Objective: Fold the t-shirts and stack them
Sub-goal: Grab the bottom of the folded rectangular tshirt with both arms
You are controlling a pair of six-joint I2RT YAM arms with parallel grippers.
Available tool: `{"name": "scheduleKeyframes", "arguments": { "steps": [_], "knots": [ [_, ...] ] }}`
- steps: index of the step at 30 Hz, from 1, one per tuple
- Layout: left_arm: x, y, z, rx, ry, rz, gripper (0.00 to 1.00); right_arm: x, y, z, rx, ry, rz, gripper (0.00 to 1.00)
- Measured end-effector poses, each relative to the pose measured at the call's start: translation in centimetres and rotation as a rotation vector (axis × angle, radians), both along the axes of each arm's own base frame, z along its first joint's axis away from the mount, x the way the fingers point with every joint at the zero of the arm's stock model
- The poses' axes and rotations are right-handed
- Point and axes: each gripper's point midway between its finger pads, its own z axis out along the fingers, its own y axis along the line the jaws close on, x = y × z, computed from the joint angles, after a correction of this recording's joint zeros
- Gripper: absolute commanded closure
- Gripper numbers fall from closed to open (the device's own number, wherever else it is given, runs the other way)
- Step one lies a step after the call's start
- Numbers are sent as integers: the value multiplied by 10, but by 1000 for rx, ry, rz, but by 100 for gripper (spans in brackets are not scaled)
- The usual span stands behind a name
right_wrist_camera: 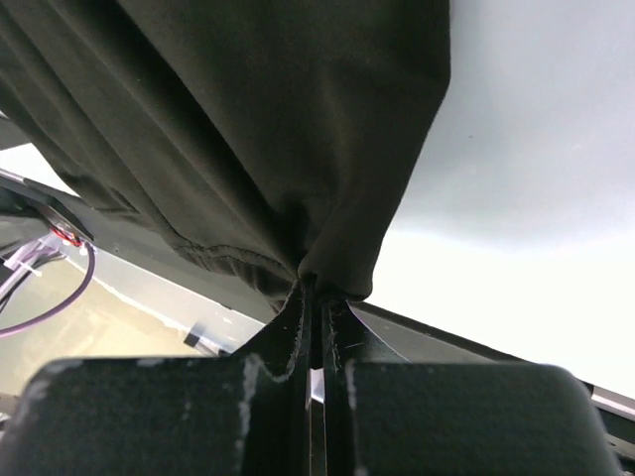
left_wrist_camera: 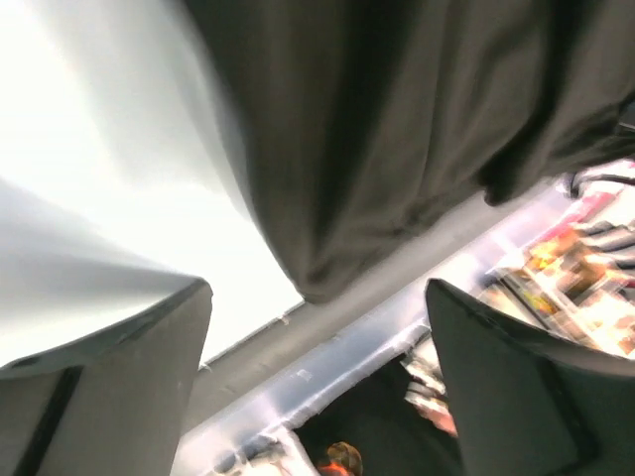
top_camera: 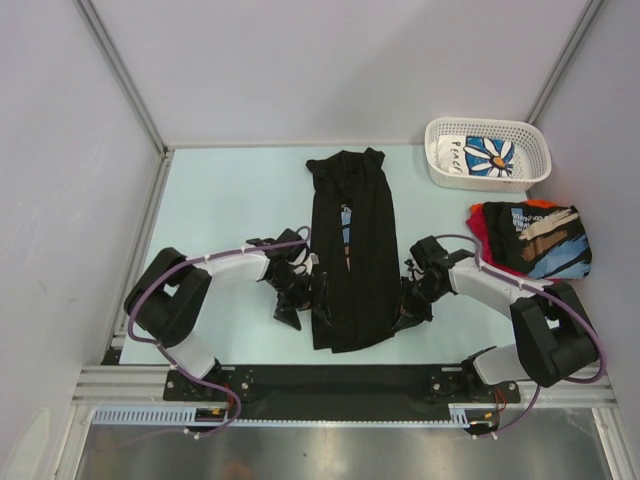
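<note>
Now the long black t-shirt (top_camera: 350, 250) lies in the middle of the desk (top_camera: 230, 190), with the right fingers (right_wrist_camera: 273, 337) pinching its near corner and the left fingers (left_wrist_camera: 109, 397) spread wide holding nothing, so the left should grab its own corner before both lift together.

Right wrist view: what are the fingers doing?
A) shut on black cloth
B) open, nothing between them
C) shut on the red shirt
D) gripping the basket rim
A: the right fingers are pressed together, with a bunched fold of the black t-shirt pinched at their tips.
</note>
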Motion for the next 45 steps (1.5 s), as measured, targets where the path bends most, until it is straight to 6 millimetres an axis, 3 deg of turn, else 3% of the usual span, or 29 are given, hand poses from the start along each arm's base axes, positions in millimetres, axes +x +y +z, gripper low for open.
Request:
{"name": "scheduleKeyframes", "arguments": {
  "steps": [3,7,16,25,26,28,29,30,31,33,38,45],
  "knots": [
    [8,-3,2,1,-47,-17,0,-1,0,-4,-2,18,14,100],
    [3,-2,-1,3,-20,-10,0,-1,1,-7,-5,34,30,100],
    [-45,-10,0,-97,215,51,0,2,3,-11,3,35,39,100],
    [-44,-50,0,-114,213,-2,3,3,5,-11,13,33,46,100],
    [-43,-54,1,-119,211,-6,6,3,5,-11,14,32,47,100],
    [-41,-61,1,-127,207,-13,31,5,6,-9,18,29,47,100],
    [-40,-62,0,-131,201,-15,48,6,7,-8,22,27,48,100],
    [-41,-62,-4,-126,201,-16,90,7,8,-8,24,24,48,100],
    [-41,-61,-9,-115,201,-14,100,8,9,-7,26,23,49,100],
    [-41,-57,-20,-93,171,-26,100,10,10,-6,30,22,50,100],
    [-40,-52,-20,-66,147,-26,100,13,13,-1,44,20,54,100],
    [-26,-24,-14,78,-3,-17,100,22,20,15,78,-9,71,100]
  ]
}}
